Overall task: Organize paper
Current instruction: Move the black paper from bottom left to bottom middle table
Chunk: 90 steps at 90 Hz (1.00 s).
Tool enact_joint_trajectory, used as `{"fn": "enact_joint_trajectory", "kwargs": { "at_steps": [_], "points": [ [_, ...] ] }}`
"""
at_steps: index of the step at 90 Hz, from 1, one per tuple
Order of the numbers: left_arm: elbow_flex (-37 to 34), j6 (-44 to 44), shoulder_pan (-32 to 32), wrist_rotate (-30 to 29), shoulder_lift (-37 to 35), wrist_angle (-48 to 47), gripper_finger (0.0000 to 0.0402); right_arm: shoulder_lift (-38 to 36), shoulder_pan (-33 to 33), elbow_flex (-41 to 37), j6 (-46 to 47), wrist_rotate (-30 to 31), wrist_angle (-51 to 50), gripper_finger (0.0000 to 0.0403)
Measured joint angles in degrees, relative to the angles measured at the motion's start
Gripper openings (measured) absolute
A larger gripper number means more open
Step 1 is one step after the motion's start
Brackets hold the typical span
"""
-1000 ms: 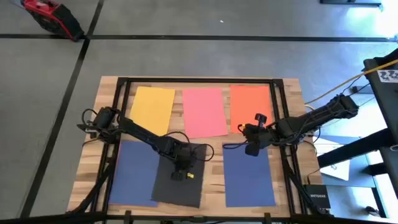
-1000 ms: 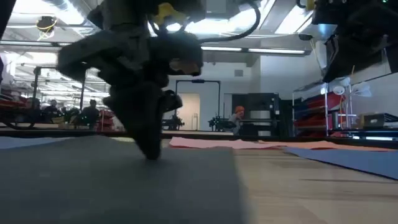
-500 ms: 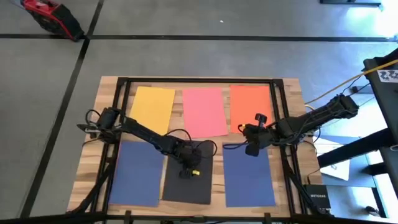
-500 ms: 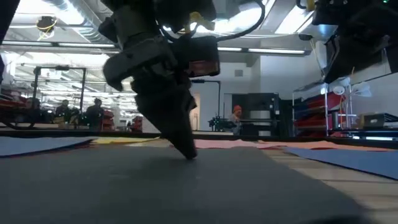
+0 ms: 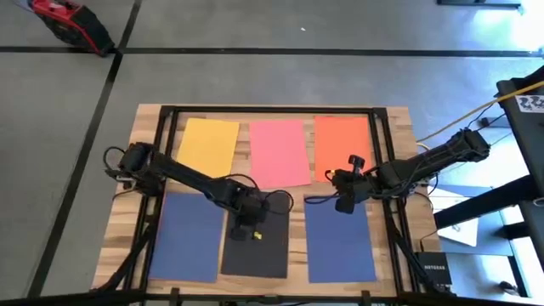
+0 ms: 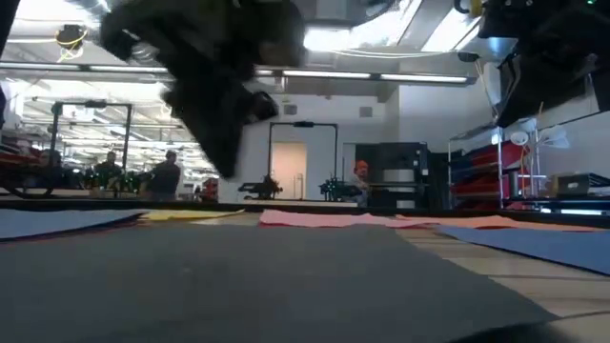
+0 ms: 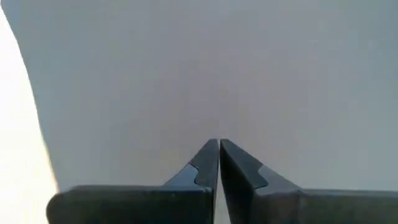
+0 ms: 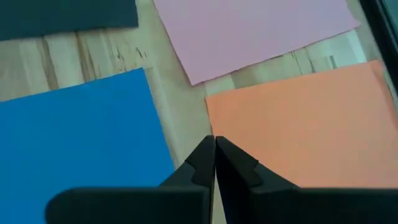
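Observation:
Six sheets of paper lie flat on the wooden table. Yellow, pink and orange form the far row. A blue sheet, the black sheet and a second blue sheet form the near row. My left gripper is shut and hangs clear above the black sheet, its tip well off the surface. My right gripper is shut and hovers over bare wood between the right blue sheet and the orange sheet.
Black frame rails run along the table's left, right and far sides. A red tool lies on the floor beyond the far left corner. The low view shows people far off in the room behind.
My left gripper, shut, had its tip down on the black sheet. It dragged the sheet toward the table's right edge and turned it from skewed to square with its neighbours. It has since risen off the sheet and tipped back toward the left.

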Motion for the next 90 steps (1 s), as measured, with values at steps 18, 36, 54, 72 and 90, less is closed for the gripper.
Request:
{"fn": "enact_joint_trajectory", "kwargs": {
  "at_steps": [18, 36, 54, 72, 90],
  "points": [
    [0.26, 9.50, 0.48, -2.32, -0.77, -15.17, 0.0012, 0.00, -0.02, 0.00, 0.07, -0.49, 1.03, 0.0000],
    [-3.56, 17.80, 2.05, -4.38, -0.49, -15.56, 0.0062, 0.00, -0.02, 0.00, 0.13, -0.51, 1.26, 0.0001],
    [-7.16, 26.53, 4.63, -9.00, -0.49, -12.81, 0.0115, 0.02, -0.02, 0.00, 0.15, -0.57, 1.35, 0.0001],
    [-9.51, 32.70, 5.75, -8.90, -0.46, -12.20, 0.0143, 0.02, -0.02, 0.00, 0.17, -0.93, 1.33, 0.0001],
    [-10.33, 35.66, 5.74, -8.85, -0.46, -9.58, 0.0150, 0.02, -0.02, 0.00, 0.17, -0.95, 1.33, 0.0001]
  ]
}}
